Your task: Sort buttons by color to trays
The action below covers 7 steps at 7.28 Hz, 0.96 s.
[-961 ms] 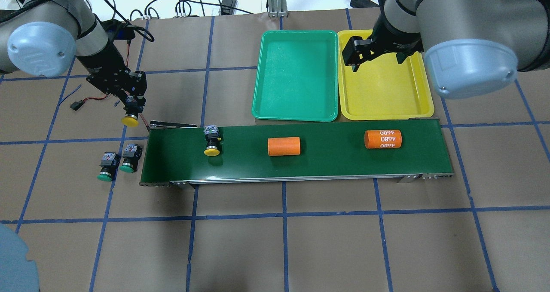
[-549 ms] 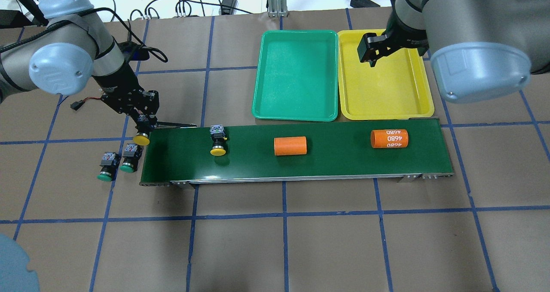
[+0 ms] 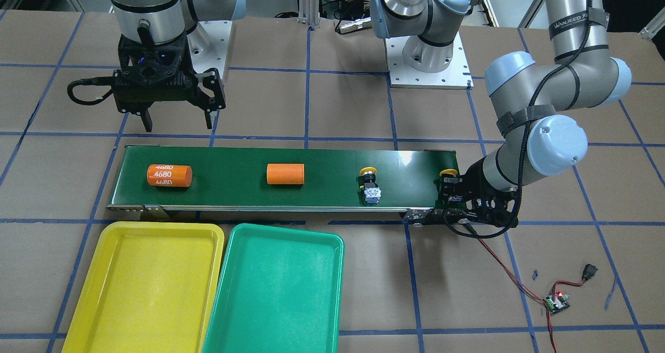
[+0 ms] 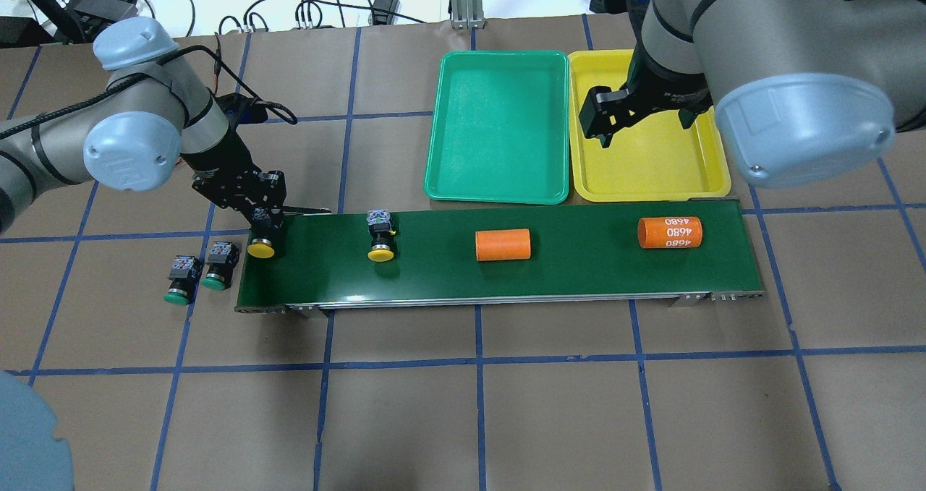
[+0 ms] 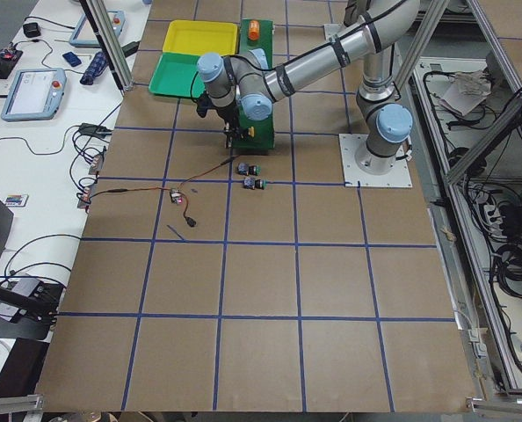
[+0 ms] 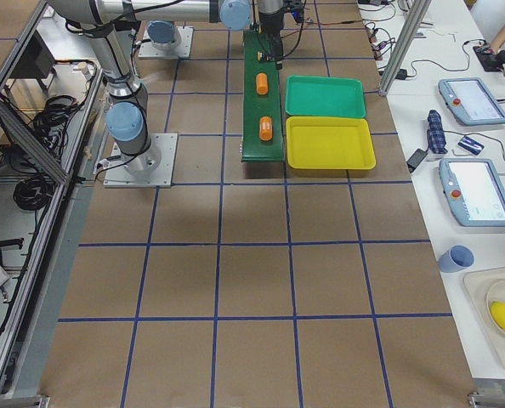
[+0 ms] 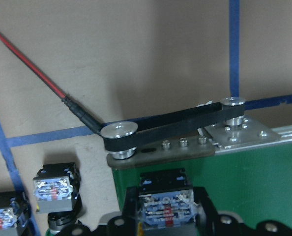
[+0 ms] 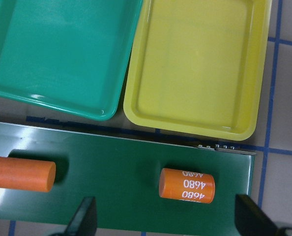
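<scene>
My left gripper (image 4: 265, 225) is shut on a yellow-capped button (image 4: 261, 249) and holds it over the left end of the conveyor belt (image 4: 564, 263). Its contact block (image 7: 165, 204) shows between the fingers in the left wrist view. A second yellow button (image 4: 380, 243) lies on the belt. Two green-capped buttons (image 4: 181, 279) (image 4: 218, 265) stand on the table left of the belt. The green tray (image 4: 499, 129) and the yellow tray (image 4: 651, 165) lie side by side behind the belt, with nothing in them. My right gripper (image 4: 636, 118) is open and empty above the right part of the belt.
A plain orange cylinder (image 4: 503, 245) lies mid-belt and one marked 4680 (image 4: 670, 233) lies near the belt's right end. A red wire and a small circuit board (image 3: 556, 302) lie on the table beyond the belt's left end.
My left gripper carried the yellow button right and down, from beside the belt to over its left end. The objects on the belt drifted right. My right gripper shifted over the right part of the belt.
</scene>
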### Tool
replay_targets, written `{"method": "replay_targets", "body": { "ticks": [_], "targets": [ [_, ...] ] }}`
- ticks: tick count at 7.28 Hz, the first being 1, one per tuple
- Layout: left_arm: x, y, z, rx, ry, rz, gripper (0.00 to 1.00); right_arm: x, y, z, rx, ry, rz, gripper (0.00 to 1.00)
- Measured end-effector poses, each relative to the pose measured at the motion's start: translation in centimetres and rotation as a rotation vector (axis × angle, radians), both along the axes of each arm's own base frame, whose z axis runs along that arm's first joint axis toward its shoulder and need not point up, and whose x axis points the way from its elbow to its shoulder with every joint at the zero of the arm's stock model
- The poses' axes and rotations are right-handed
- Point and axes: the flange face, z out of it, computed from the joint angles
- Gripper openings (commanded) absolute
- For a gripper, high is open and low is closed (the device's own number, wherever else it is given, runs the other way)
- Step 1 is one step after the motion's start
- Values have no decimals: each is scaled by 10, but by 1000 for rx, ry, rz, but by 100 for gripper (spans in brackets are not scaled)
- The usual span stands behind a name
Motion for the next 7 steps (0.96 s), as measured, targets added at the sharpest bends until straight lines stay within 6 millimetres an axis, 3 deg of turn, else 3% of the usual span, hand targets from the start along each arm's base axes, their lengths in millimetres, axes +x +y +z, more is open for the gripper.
{"method": "replay_targets", "body": {
  "ticks": [2, 4, 6, 7],
  "targets": [
    [-3, 10, -1, 9, 10, 4, 100, 5, 0, -24, 92, -35, 4, 100],
    [2, 5, 34, -51, -12, 7, 100, 9, -1, -34, 122, -59, -8, 97],
    [36, -10, 69, -110, -88, 26, 100, 23, 3, -37, 125, -63, -17, 93],
    [62, -12, 67, -105, -115, 27, 100, 31, 5, -41, 123, -63, -9, 93]
  ]
}}
